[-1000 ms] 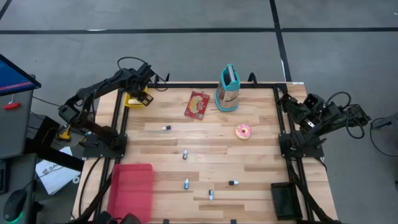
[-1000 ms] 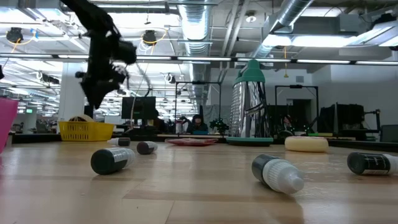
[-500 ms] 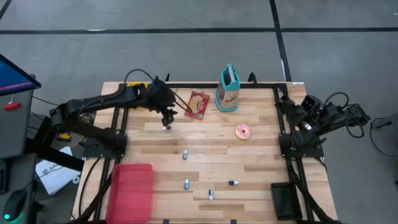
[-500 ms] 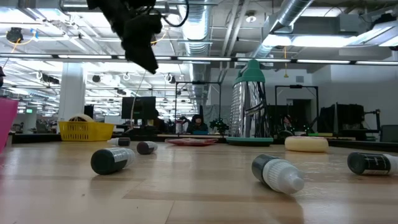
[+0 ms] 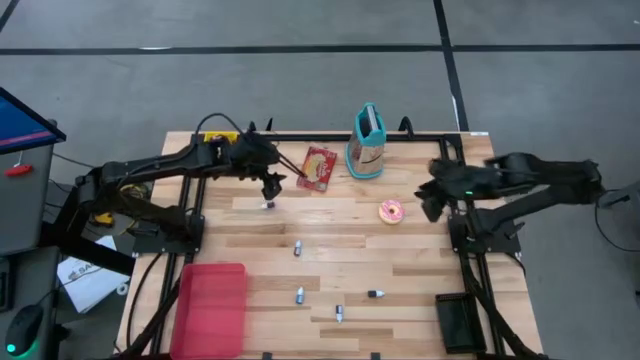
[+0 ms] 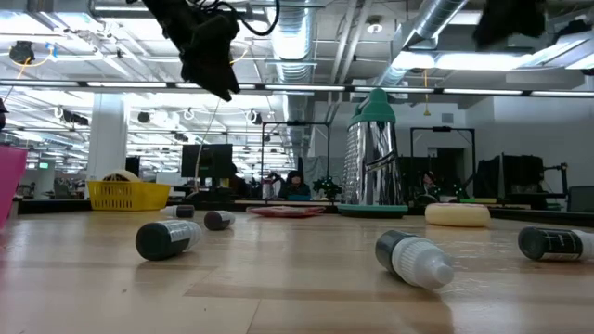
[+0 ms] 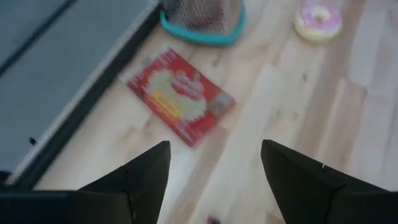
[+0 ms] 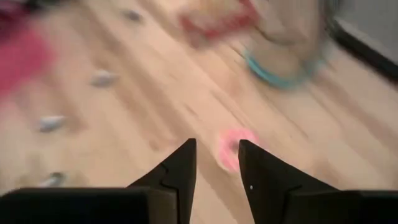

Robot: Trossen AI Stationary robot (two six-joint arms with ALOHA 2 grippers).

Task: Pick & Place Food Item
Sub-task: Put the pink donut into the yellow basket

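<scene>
A red food packet (image 5: 317,168) lies flat on the wooden table near its far edge; the left wrist view shows it too (image 7: 180,93). A pink-iced donut (image 5: 391,211) lies flat toward the right side. My left gripper (image 5: 272,183) hovers above the table just left of the packet. Its fingers stand wide open (image 7: 214,162) and hold nothing. My right gripper (image 5: 432,195) hangs over the table's right side beside the donut (image 8: 233,148). It points slantwise down, and a narrow gap shows between its fingers (image 8: 216,158).
A metal grater with a teal base (image 5: 367,140) stands upright at the far edge, right of the packet. A yellow basket (image 6: 121,193) sits at the far left and a red bin (image 5: 212,305) at the near left. Several small bottles (image 5: 298,248) lie scattered mid-table.
My left gripper has swung from over the yellow basket at the far left corner toward the table's right, and now hangs beside the red packet. My right arm has come down from a raised pose over the right edge, with its gripper tipped downward, to the donut's side.
</scene>
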